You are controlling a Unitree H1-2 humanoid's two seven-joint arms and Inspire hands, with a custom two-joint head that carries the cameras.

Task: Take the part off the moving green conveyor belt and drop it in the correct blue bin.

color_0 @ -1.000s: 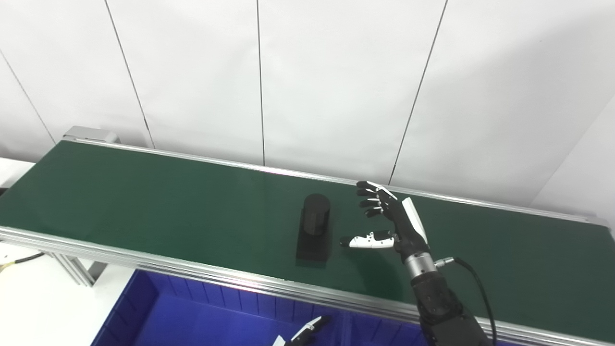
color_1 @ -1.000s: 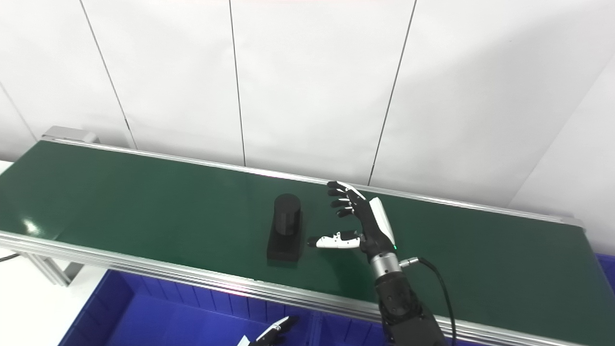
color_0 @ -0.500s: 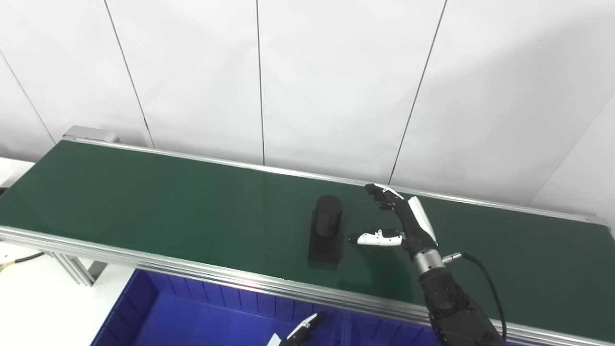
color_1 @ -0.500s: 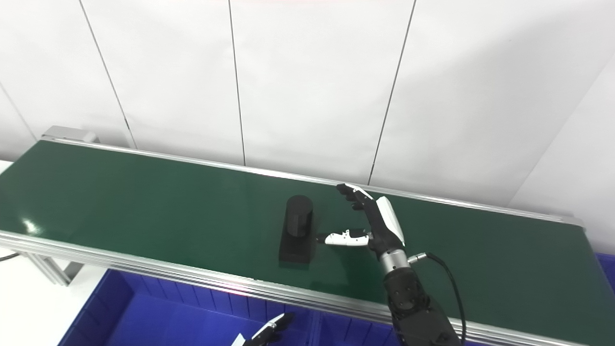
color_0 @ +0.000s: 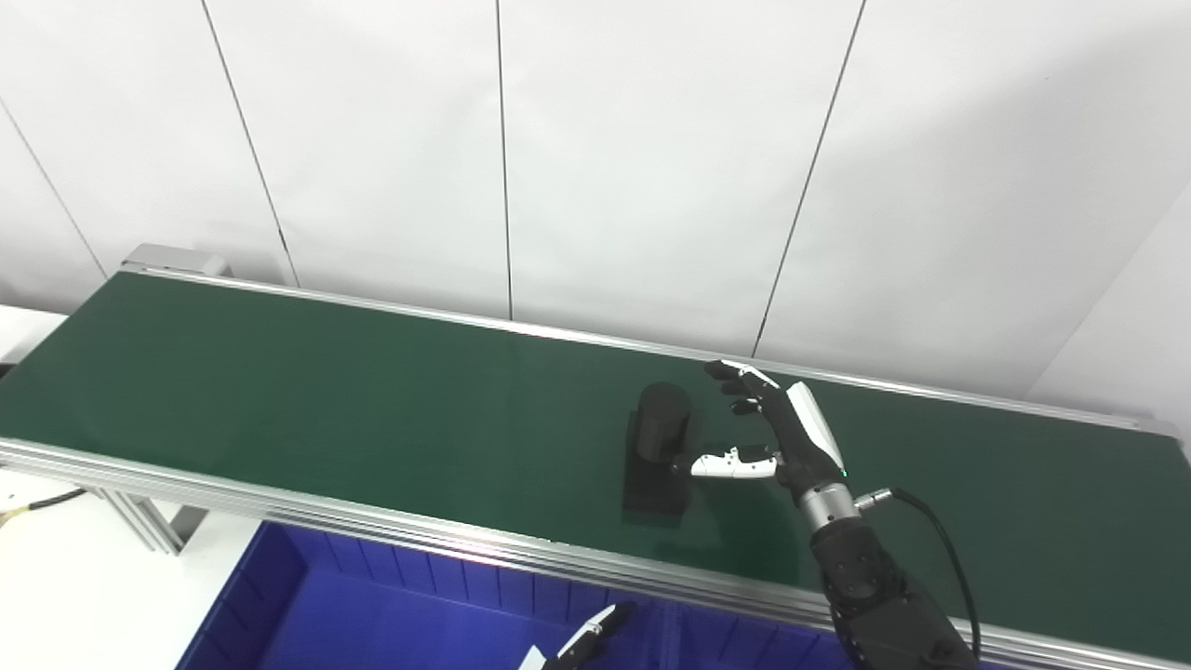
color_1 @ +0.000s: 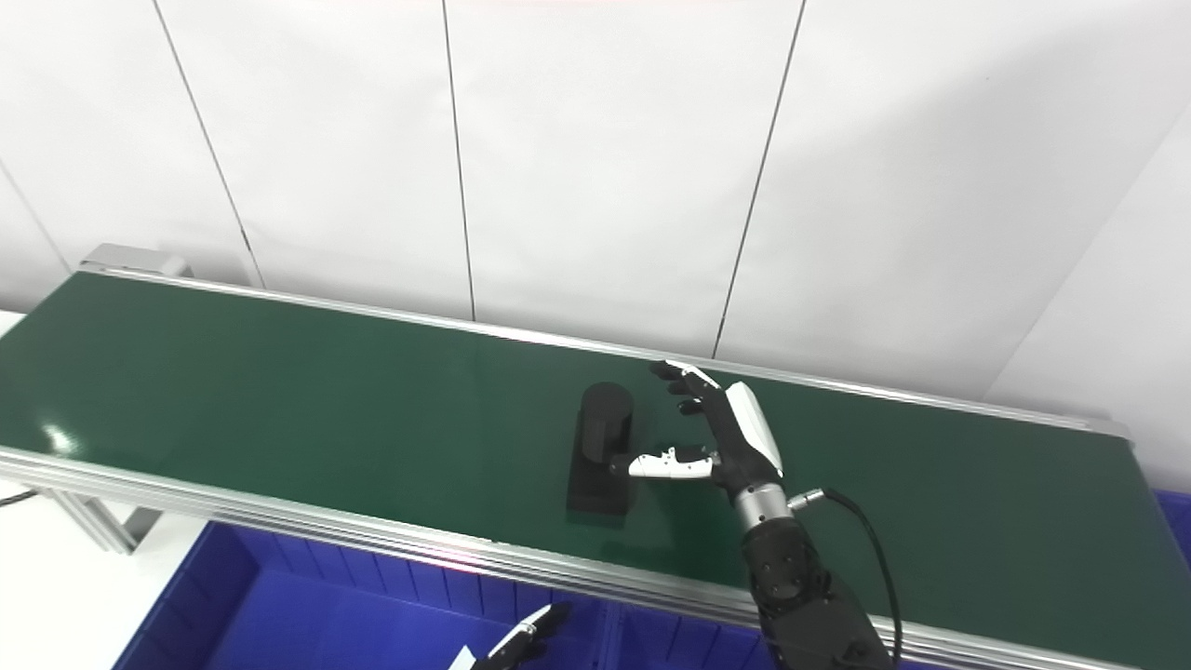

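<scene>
A black part [color_0: 659, 448], an upright cylinder on a flat square base, stands on the green conveyor belt [color_0: 326, 391] near the middle. My right hand [color_0: 777, 437] is open just right of it, fingers spread toward the back. Its white thumb [color_0: 721, 464] reaches the cylinder's right side. My left hand [color_0: 582, 644] shows only as fingertips at the bottom edge, low over the blue bin [color_0: 372, 614]; I cannot tell whether it is open or shut.
The belt has aluminium rails [color_0: 279, 507] at front and back. A blue bin wall [color_1: 1174, 521] shows at the far right. A white panelled wall [color_0: 595, 158] stands behind the belt.
The part has ridden the belt to the right, up to my right hand. The hand has turned edge-on and its thumb now meets the cylinder.
</scene>
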